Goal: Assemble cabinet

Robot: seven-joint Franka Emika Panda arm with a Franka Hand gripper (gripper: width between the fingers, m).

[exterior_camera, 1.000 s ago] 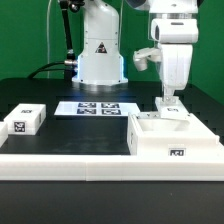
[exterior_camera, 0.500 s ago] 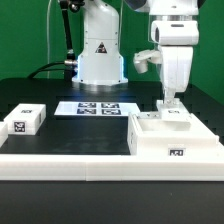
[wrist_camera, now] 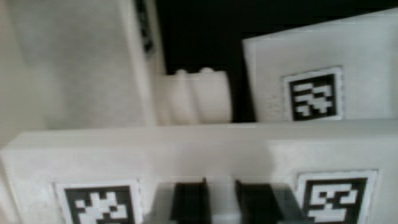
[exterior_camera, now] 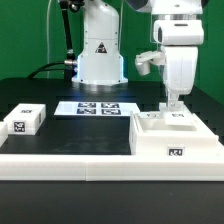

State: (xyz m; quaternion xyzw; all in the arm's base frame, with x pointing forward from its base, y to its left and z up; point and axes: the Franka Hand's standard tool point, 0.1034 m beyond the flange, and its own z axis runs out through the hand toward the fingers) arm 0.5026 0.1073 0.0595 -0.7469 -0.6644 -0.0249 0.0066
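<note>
The cabinet's large white box (exterior_camera: pixel 175 145) stands at the exterior view's right, with a tag on its front. My gripper (exterior_camera: pixel 172 103) hangs straight down over the box's far edge, holding a small tagged white panel (exterior_camera: pixel 179 116) there. In the wrist view my gripper (wrist_camera: pixel 224 205) shows two dark fingers with only a thin slit between them and something thin and white pinched in it. Below them is a white panel with two tags (wrist_camera: pixel 196 155). Another tagged panel (wrist_camera: pixel 311 70) and a ribbed white part (wrist_camera: pixel 196 95) lie beyond. A small white tagged block (exterior_camera: pixel 25 121) sits at the exterior view's left.
The marker board (exterior_camera: pixel 98 108) lies flat in the middle, in front of the robot base (exterior_camera: pixel 100 55). A long white rail (exterior_camera: pixel 65 160) edges the table's front. Black tabletop shows between the block and the box.
My gripper has shifted slightly toward the exterior view's right over the box's far edge. The block has not moved, but the box has shifted slightly.
</note>
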